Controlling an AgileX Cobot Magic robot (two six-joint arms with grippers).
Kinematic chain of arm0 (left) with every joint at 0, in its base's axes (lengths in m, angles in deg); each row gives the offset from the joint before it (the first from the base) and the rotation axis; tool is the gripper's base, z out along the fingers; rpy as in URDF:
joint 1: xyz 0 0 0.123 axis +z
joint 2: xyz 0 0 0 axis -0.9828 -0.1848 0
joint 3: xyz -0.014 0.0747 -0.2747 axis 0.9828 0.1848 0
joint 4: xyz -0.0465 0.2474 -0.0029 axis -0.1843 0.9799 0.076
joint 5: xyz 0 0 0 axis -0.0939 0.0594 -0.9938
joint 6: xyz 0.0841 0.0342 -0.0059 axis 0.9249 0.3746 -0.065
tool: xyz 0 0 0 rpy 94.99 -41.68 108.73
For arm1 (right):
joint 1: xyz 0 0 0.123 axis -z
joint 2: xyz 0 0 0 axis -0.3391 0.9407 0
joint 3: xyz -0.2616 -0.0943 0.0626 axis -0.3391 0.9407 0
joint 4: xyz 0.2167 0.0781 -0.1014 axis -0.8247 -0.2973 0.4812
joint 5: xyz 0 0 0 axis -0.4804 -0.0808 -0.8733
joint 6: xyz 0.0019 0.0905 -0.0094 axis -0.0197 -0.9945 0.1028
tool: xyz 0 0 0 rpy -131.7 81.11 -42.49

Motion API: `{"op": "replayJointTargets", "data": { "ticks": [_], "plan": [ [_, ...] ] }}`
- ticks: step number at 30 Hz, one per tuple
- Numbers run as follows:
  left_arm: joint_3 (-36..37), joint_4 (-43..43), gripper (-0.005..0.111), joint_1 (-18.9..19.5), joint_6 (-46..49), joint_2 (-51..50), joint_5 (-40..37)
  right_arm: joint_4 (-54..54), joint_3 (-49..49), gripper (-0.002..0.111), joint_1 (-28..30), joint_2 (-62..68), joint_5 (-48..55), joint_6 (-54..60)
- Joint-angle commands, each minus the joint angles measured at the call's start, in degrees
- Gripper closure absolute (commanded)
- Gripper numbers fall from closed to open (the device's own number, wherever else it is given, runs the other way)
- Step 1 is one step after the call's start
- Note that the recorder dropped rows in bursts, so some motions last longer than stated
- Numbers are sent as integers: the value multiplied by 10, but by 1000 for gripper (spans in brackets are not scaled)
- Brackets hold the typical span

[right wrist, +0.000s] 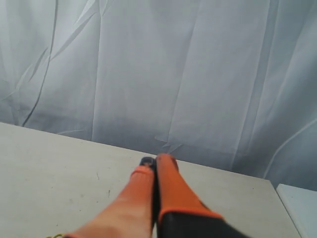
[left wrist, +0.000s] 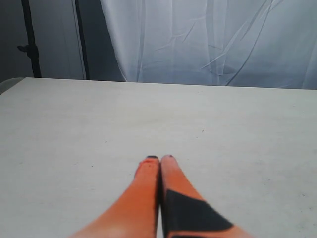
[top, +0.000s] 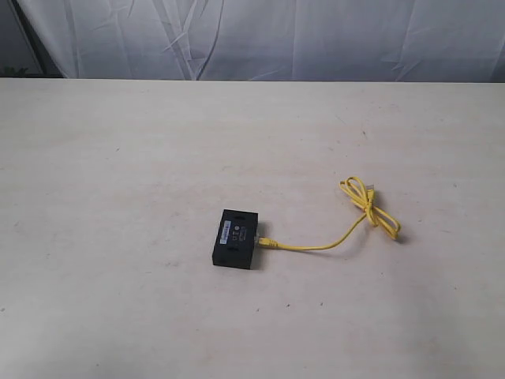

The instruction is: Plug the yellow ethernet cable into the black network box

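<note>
Left gripper (left wrist: 159,158) points out low over the bare table (top: 118,197), right gripper (right wrist: 156,159) angles toward the white curtain (right wrist: 198,74); both have their orange fingers pressed together, empty. The black network box (top: 235,238) lies flat mid-table. The yellow ethernet cable (top: 308,249) meets its right side and runs rightward to a bow knot. The box's pale label (top: 227,231) is too small to read.

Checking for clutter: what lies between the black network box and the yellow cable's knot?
Exterior view: only the yellow ethernet cable's own strand on bare table, running from the black network box to the knot.
</note>
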Motion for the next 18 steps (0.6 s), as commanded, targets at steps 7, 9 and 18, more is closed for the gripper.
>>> {"op": "replayJointTargets", "data": {
  "ticks": [7,9,18],
  "plan": [
    [3,2,107,2,-2,4,7,44,60,108,4,-92,8,-99],
    [3,2,107,2,-2,4,7,41,83,108,4,-124,34,-101],
    [3,2,107,2,-2,4,7,39,191,108,4,-230,62,-146]
  ]
}}
